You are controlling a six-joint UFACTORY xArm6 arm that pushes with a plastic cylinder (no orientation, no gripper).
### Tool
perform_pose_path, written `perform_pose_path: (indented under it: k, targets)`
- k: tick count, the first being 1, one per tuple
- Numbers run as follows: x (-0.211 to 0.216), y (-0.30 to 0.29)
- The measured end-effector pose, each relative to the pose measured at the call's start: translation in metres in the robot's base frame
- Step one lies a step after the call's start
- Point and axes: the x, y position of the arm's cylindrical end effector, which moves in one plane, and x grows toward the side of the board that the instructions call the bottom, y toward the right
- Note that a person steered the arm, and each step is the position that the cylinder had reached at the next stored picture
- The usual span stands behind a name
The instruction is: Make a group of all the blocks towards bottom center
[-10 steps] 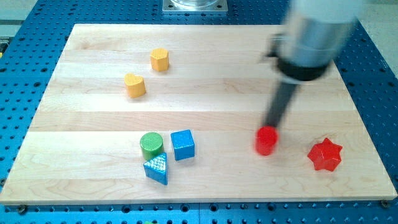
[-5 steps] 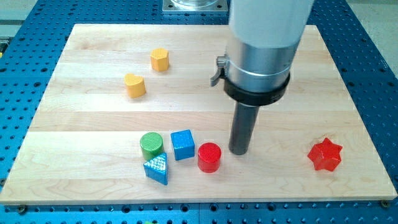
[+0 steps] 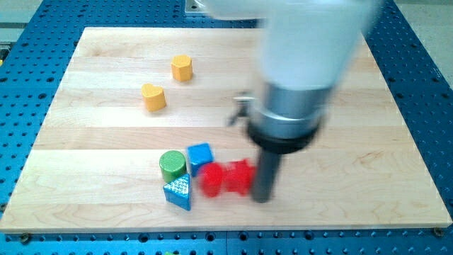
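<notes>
My tip (image 3: 262,197) is low on the board, just right of centre, blurred by motion. It stands against the right side of the red star block (image 3: 240,177). The red cylinder (image 3: 211,180) is directly left of the star and touches it. The blue cube (image 3: 200,156), green cylinder (image 3: 172,166) and blue triangular block (image 3: 178,192) cluster just left of the red cylinder. A yellow heart block (image 3: 153,97) and a yellow hexagonal block (image 3: 182,68) sit apart at the upper left.
The wooden board (image 3: 85,142) lies on a blue perforated table (image 3: 21,85). A metal mount (image 3: 195,7) shows at the view's top edge. The wide arm body (image 3: 304,71) hides part of the board's upper right.
The red star has moved from the far right to beside the red cylinder. The red cylinder shifted left, the blue cube shifted slightly. My tip is now right of the star.
</notes>
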Motion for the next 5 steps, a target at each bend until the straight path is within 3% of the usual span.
perform_pose_path:
  k: [1,2,3,4,5]
  targets:
    - [-0.004,0.047]
    - [-0.079,0.068]
    - [-0.173,-0.011]
    - [-0.279,-0.014]
    - [-0.28,-0.119]
